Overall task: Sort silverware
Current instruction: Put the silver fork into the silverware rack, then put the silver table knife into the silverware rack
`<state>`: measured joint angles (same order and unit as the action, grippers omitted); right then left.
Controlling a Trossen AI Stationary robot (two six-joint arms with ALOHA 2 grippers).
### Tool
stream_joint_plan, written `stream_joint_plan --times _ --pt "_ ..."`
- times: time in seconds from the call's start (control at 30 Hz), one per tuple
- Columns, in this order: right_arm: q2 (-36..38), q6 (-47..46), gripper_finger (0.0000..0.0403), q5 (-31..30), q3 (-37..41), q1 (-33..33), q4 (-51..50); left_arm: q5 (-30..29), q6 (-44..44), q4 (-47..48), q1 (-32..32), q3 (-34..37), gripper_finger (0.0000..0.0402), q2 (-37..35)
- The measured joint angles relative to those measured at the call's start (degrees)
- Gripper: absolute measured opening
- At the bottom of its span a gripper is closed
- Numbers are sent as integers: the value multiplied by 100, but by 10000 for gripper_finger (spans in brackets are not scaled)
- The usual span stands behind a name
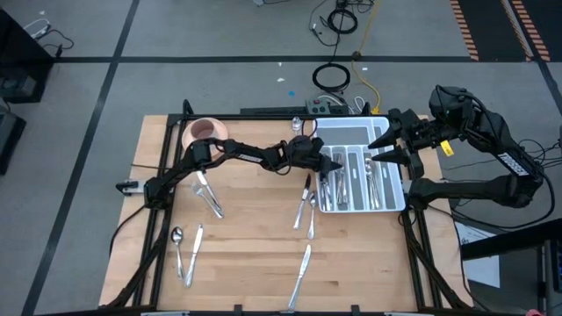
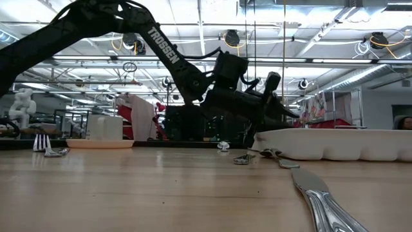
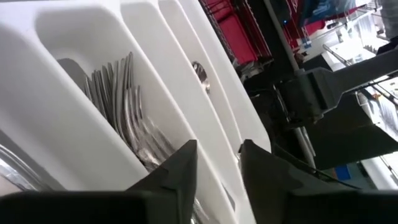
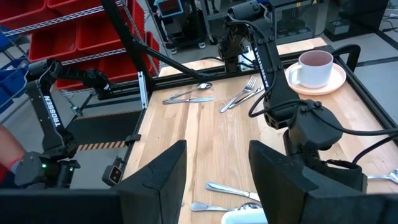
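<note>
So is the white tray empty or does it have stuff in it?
Not empty. The white tray already holds silverware: forks are stacked in one compartment, and more pieces lie in some of the others.

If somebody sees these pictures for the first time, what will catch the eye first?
First, the left gripper stretched across the wooden table, open over the white tray at the right, where forks already fill one compartment. Next, loose silverware scattered on the wood, and the right gripper open over the tray's right side.

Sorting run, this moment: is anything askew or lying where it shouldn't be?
Nothing damaged or spilled. Unsorted silverware lies scattered at mixed angles on the table, outside the white tray. The left gripper is over the tray; the right gripper hangs open at the tray's far side.
</note>
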<state>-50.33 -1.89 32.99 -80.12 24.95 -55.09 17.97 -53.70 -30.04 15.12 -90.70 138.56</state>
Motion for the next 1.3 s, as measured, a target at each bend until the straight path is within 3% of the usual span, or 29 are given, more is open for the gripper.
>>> stream_joint_plan --times 0.13,0.37,0.6,0.7,0.8,0.9,1.0,1.07,1.17,1.3 --pt "0 0 167 2 0 0 -2 -29 -245 -9 1 1 153 -2" --pt "2 0 167 6 0 0 -2 103 -493 -269 47 48 158 -186" --pt "2 122 167 7 0 2 -9 873 -255 -501 153 44 157 -1119" --pt "2 174 167 7 0 1 -10 1277 454 402 32 39 153 -1848" --pt "2 238 167 7 0 0 -46 1270 1843 2333 -229 35 148 -2891" --pt "2 312 167 7 0 0 -149 573 3126 4766 -643 13 146 -3946" --pt "2 392 167 7 0 0 -179 -724 3370 6916 -1121 27 146 -4678" --pt "2 407 167 -6 0 2 -179 -1510 2793 7921 -1488 31 145 -5023" --pt "-33 213 167 -226 0 0 -201 -2167 1504 8888 -2162 31 145 -5368" --pt "-211 169 167 -385 2 -22 -1043 -2803 325 8972 -3228 221 145 -5447"
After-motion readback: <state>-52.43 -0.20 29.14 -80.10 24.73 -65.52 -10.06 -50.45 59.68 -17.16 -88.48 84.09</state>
